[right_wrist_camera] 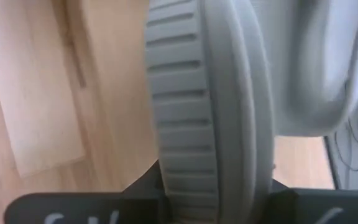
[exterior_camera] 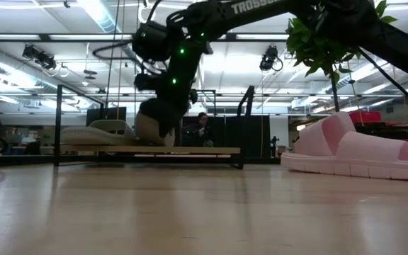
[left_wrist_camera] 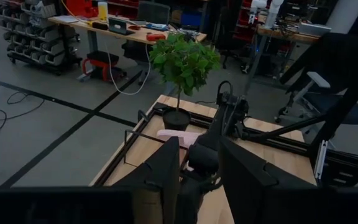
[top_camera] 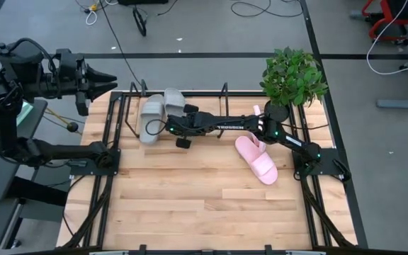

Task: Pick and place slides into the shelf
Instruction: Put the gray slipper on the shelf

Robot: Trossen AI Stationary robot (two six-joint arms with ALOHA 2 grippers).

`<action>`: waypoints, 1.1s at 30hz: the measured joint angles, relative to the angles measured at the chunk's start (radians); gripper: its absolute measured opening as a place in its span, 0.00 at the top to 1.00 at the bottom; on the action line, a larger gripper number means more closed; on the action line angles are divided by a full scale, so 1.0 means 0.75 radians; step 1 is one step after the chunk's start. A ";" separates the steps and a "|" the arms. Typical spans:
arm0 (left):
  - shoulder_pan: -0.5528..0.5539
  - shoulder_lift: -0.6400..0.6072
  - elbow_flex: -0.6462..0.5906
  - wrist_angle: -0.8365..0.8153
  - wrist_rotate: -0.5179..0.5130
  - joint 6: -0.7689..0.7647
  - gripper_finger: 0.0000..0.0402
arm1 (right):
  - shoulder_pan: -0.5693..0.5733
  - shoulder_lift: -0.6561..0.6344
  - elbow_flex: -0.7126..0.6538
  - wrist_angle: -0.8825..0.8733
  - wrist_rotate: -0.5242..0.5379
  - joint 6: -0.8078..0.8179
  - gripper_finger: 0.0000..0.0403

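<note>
My right gripper (top_camera: 183,115) reaches across to the black wire shelf (top_camera: 222,95) at the table's far edge and is shut on a grey slide (top_camera: 173,101) that is turned on its side. A second grey slide (top_camera: 151,119) lies flat on the shelf (exterior_camera: 190,150) to the left of it. One pink slide (top_camera: 257,159) lies sole down on the table at the right. A bit of another pink slide (top_camera: 256,110) shows behind the right arm. My left gripper (top_camera: 110,76) hangs open and high, off the table's far left corner. My right gripper pinches the grey slide's sole (right_wrist_camera: 210,180) between its two fingers, one finger on each flat face, with the ribbed side edge facing the wrist camera. The fingers come slanting down from the table's right. The slide (exterior_camera: 147,126) stands on edge over the shelf; whether it rests there, I cannot tell.
A potted plant (top_camera: 294,74) stands at the table's far right corner, beside the right arm. Black rails (top_camera: 112,170) run along the table's left and right sides. Bare wood (top_camera: 190,198) fills the near half of the table.
</note>
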State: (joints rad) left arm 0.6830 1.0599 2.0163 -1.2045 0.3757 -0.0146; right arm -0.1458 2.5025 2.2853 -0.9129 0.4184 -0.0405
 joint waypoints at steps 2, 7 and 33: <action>0.001 0.000 0.001 0.000 -0.008 0.000 0.72 | 0.001 0.025 0.003 0.011 0.007 -0.035 0.84; 0.001 0.000 0.000 0.000 -0.020 0.001 0.74 | 0.003 0.051 0.003 0.008 0.057 -0.074 0.84; 0.001 0.000 0.000 -0.002 -0.073 0.016 0.73 | 0.051 0.002 0.011 -0.055 0.552 -0.214 0.85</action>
State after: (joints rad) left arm 0.6834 1.0599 2.0163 -1.2058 0.3210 -0.0025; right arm -0.1078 2.5038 2.2936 -0.9543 0.8327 -0.2009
